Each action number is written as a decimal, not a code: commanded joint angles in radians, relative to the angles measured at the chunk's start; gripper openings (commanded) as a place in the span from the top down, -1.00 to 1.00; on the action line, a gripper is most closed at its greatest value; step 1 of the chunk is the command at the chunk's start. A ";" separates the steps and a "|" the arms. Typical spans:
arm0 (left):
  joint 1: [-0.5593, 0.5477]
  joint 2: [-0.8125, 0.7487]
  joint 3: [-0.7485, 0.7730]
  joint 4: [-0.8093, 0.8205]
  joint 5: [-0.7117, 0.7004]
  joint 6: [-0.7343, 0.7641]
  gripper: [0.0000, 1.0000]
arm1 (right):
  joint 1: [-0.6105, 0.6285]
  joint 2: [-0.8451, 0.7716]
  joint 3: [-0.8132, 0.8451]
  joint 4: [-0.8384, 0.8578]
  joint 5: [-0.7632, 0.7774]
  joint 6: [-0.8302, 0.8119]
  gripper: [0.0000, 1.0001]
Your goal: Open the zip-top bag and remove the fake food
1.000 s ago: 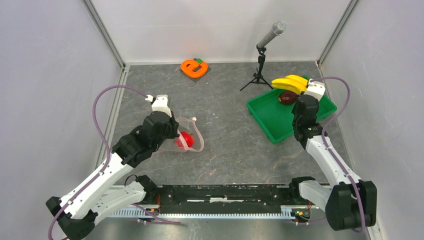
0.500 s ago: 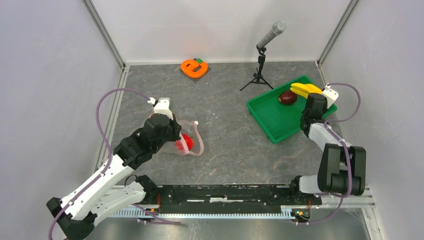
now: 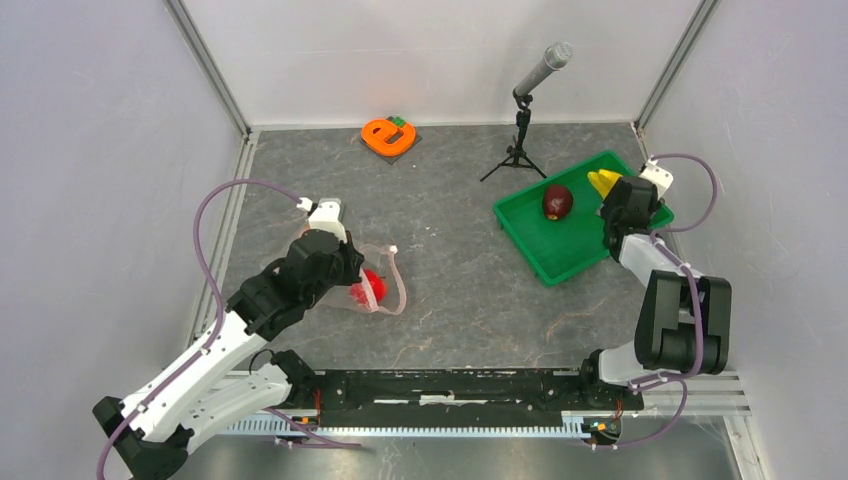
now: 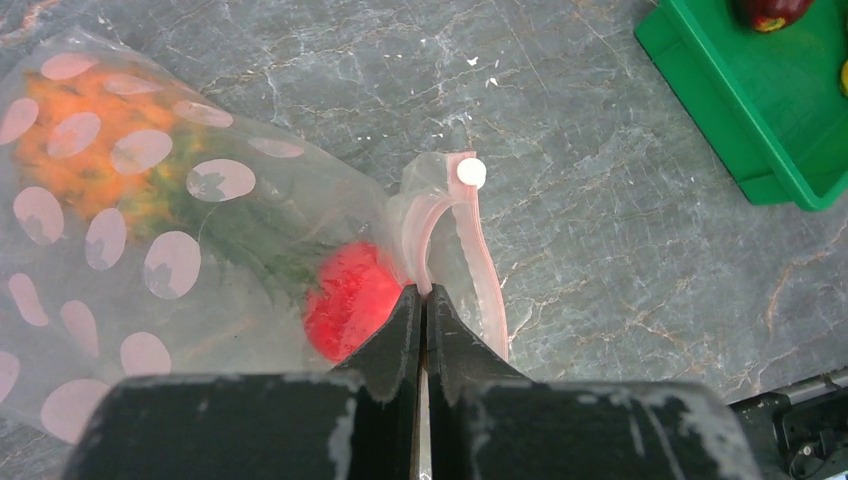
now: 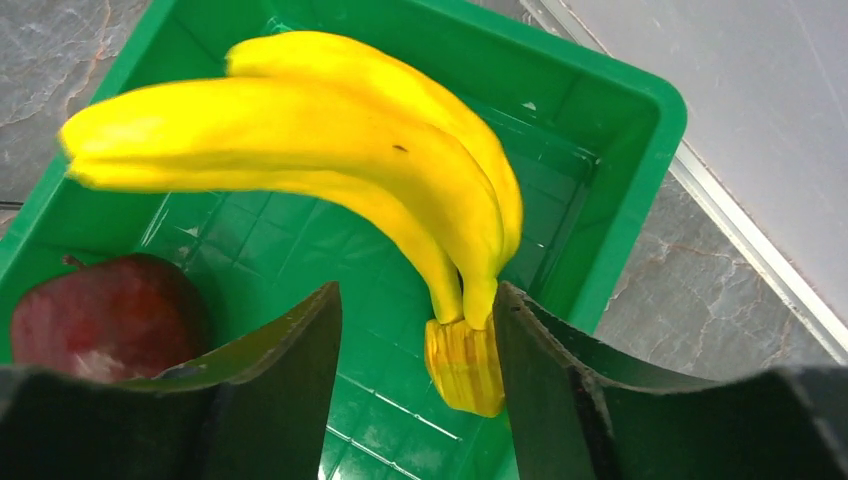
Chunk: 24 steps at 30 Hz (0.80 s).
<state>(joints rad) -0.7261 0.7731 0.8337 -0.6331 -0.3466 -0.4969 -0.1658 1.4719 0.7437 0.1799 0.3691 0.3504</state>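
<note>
The banana bunch (image 5: 330, 170) had been let go into the green tray (image 5: 620, 130) at two o'clock by the parted right claw (image 5: 415, 330), while the bag (image 4: 200, 200) at eight o'clock, with the apple (image 4: 350, 300) and pineapple (image 4: 100, 150) inside, was kept clamped in the left claw (image 4: 421, 310).

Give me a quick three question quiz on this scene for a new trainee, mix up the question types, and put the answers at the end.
1. True or false: the dark maroon fruit lies in the green tray.
2. What is the left gripper shut on? A the pink zip strip of the zip-top bag; B the orange e-shaped object; C the microphone stand.
3. Name the two fruits inside the bag.
Key: 1 true; 2 A; 3 the red apple and the pineapple.
</note>
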 commanded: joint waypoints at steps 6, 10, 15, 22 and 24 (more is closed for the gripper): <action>-0.001 0.003 -0.008 0.044 0.040 -0.001 0.95 | 0.002 -0.202 -0.061 0.008 -0.103 -0.034 -0.36; -0.001 0.008 -0.010 0.050 0.052 -0.006 0.95 | 0.035 -0.271 -0.094 0.019 -0.189 -0.036 -0.39; -0.001 0.015 -0.015 0.057 0.060 -0.010 0.95 | 0.139 -0.337 -0.111 0.022 -0.256 -0.063 -0.39; -0.001 0.023 -0.031 0.069 0.063 -0.009 0.95 | 0.386 -0.441 -0.172 0.099 -0.393 -0.137 -0.38; -0.001 0.028 -0.031 0.069 0.065 -0.006 0.96 | 0.445 -0.466 -0.194 0.131 -0.447 -0.158 -0.37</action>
<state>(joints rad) -0.7261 0.7948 0.8051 -0.6098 -0.2939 -0.4976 0.1894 1.0660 0.5854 0.2142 0.0502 0.2546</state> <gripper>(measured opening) 0.045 0.690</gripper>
